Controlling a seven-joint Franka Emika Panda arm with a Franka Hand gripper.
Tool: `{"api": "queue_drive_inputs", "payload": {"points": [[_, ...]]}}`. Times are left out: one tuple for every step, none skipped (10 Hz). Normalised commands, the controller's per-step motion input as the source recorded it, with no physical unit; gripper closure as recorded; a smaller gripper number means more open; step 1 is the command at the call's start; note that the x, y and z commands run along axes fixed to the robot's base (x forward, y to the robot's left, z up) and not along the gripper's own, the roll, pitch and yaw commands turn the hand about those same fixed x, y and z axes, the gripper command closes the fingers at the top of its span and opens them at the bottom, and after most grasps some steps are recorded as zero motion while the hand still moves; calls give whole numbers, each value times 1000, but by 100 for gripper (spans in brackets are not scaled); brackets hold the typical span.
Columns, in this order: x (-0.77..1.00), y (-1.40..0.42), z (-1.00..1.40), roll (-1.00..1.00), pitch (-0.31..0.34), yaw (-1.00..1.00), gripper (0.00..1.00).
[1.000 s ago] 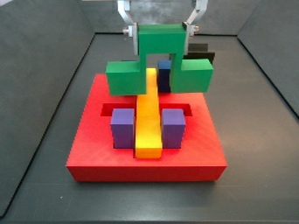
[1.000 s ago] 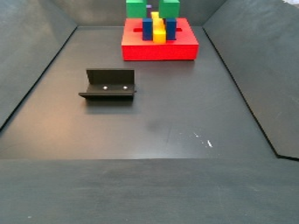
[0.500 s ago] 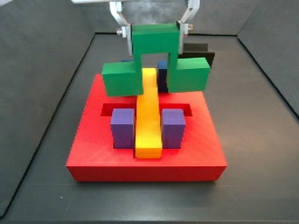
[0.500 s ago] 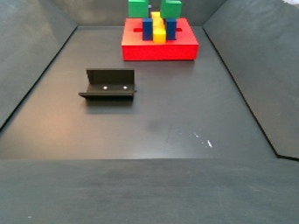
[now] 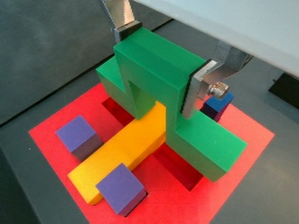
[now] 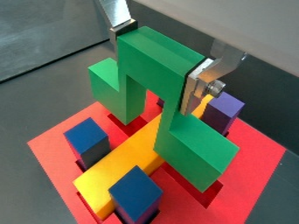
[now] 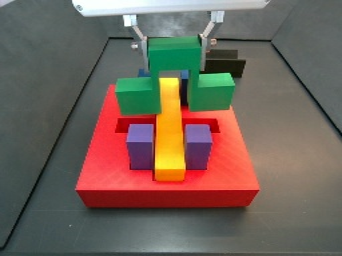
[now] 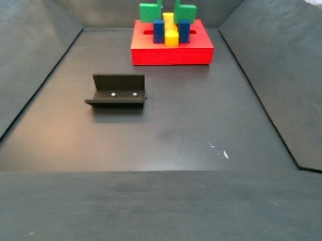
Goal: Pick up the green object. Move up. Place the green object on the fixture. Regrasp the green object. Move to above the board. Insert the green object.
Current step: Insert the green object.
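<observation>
Gripper: the gripper [image 5: 163, 63] stands over the far part of the board, fingers pointing down; its silver fingers [image 6: 200, 86] are pinched on the raised middle cube of the green object, one plate on each side face.
Green object: the green object [image 7: 175, 76] is held upright, bridge-fashion, above the yellow bar; its two lower side cubes hang on either side of the bar. In both wrist views its legs hang above the red surface over the recessed slot; they are not yet seated.
Board: the board [image 7: 107, 181] is a red square block lying at the far end of the floor in a side view [image 8: 174, 55].
Yellow bar: the yellow bar [image 5: 122, 151] lies along the board's middle and passes under the green arch.
Purple blocks: two purple blocks [image 7: 140, 146] stand at the near end, one on each side of the bar.
Blue block: a blue block [image 5: 218, 105] sits beside the far green leg.
Fixture: the fixture [image 8: 117, 91] stands on the dark floor, well apart from the board and bare.
</observation>
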Motion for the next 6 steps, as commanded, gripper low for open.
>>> {"api": "queue_drive_inputs", "payload": {"points": [[-57, 0, -74, 6, -89, 0, 100], [-66, 0, -114, 4, -111, 0, 100], [-106, 0, -163, 9, -157, 0, 100], [-89, -3, -211, 0, -187, 0, 100], [-94, -3, -223, 0, -187, 0, 100], [-80, -11, -211, 0, -179, 0, 100]]}}
